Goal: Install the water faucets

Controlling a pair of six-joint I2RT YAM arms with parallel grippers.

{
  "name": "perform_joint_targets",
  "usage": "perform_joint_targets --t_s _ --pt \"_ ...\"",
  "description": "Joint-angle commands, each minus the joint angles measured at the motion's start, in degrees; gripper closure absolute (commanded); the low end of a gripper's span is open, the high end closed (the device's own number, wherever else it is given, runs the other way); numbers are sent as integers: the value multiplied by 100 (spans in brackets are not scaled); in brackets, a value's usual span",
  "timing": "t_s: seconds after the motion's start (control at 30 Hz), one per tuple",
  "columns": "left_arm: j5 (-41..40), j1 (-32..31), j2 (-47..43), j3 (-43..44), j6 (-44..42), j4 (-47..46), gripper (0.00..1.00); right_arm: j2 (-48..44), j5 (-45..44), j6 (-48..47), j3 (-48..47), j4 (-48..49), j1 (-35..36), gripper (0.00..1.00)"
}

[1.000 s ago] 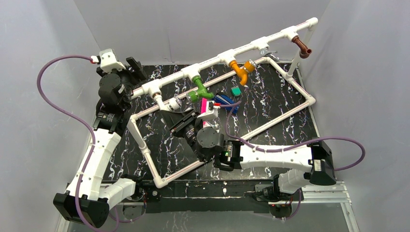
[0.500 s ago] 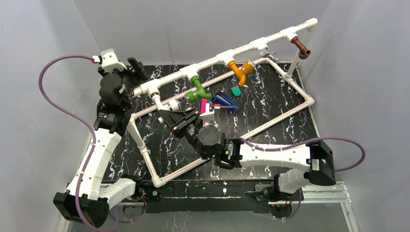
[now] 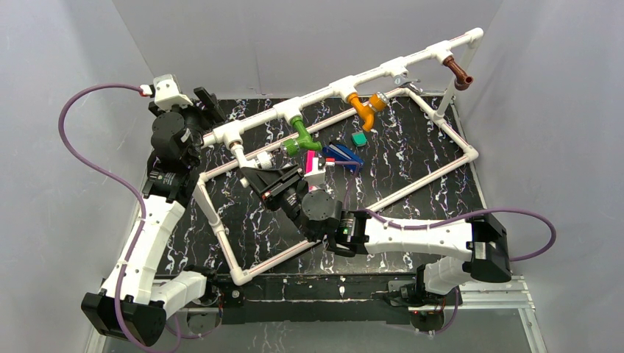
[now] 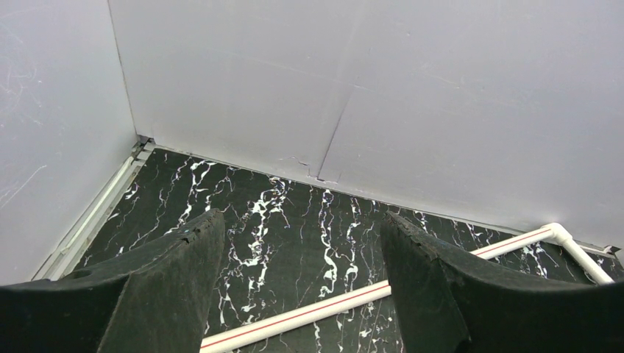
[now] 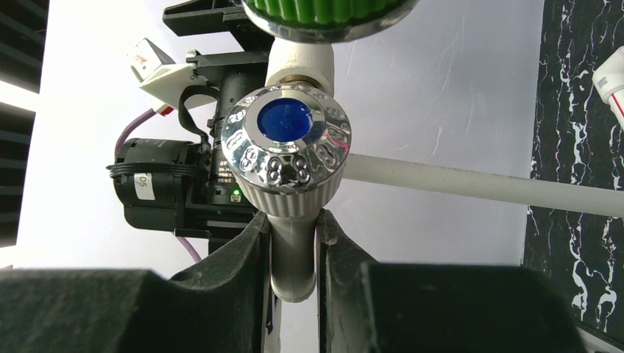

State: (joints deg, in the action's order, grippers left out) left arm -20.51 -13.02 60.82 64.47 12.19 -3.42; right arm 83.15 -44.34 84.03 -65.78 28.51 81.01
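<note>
The white faucet [image 3: 250, 156] hangs from the leftmost tee of the raised white pipe frame [image 3: 383, 70]. My right gripper [image 3: 256, 173] is shut on its spout. In the right wrist view the spout [image 5: 293, 257] sits between the fingers [image 5: 243, 250], below a chrome knob with a blue centre [image 5: 288, 158]; the gripper [image 5: 293, 220] is shut on it. The green faucet [image 3: 302, 136], orange faucet [image 3: 366, 107] and brown faucet [image 3: 460, 73] hang from tees further right. My left gripper [image 3: 210, 104] is open and empty behind the pipe's left end, and also in its own wrist view [image 4: 302, 220].
The frame's base pipes [image 3: 221, 228] lie on the black marbled table [image 3: 412, 158]. A flat blue piece [image 3: 342, 156] and a small green block [image 3: 359, 138] lie inside the frame. Grey walls [image 3: 66, 59] close in left, back and right. A floor pipe [image 4: 353, 298] runs under the left fingers.
My right gripper has turned in place with the white faucet in its grip, and the pipe frame has hardly moved. The left arm has not moved.
</note>
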Motion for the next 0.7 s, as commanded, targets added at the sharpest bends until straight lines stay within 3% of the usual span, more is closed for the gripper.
perform_joint_targets --t_s 0.0,0.13,0.43,0.67 --pt "-181 -11 316 -686 47 1785 26 48 211 32 82 24 -139 69" --pt "-172 -11 317 -692 47 1788 26 25 215 -45 125 116 -146 57" --pt "-178 -13 317 -696 51 1791 26 -35 250 -206 200 264 -143 44" --pt "-181 -10 317 -693 48 1787 26 -188 539 -1017 420 1070 -145 28"
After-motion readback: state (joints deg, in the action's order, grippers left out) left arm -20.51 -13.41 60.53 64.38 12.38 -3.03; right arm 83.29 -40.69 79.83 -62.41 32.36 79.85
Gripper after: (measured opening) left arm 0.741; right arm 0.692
